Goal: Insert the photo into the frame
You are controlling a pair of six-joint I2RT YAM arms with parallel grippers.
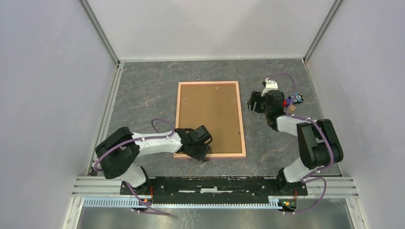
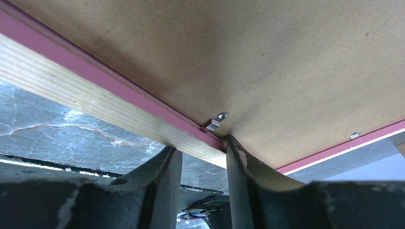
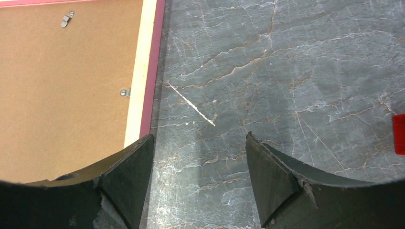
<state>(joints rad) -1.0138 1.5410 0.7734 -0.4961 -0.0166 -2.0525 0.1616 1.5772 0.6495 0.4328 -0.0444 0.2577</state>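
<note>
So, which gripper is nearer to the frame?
Left. The left gripper is at the near edge of the frame, straddling it. The right gripper hangs over the table, beside the frame's right edge.

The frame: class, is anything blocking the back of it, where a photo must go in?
Yes. The brown backing board fills the back of the frame, held by metal clips along its rim. The left end effector straddles the near rim by one clip.
</note>
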